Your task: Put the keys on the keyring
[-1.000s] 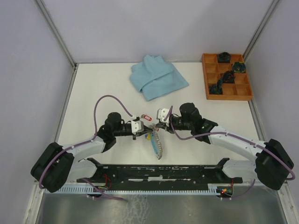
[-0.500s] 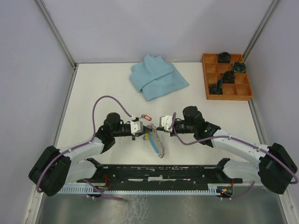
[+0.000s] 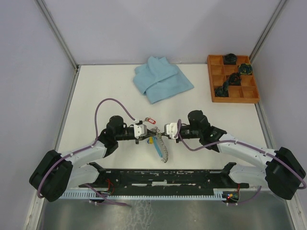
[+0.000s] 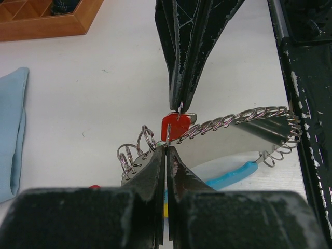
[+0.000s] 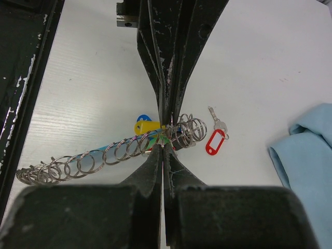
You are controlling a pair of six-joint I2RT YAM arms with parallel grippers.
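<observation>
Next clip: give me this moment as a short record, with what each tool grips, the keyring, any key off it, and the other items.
left tool: shut, pinching the keyring at its coil end
right tool: shut, apparently on the wire loop of the red-tagged key beside the coil
tags at the coil: yellow tag, blue tag
loose key: red tag, lying flat, apart from the keyring
cloth: far centre, folded
tray: far right, dark items in some compartments
</observation>
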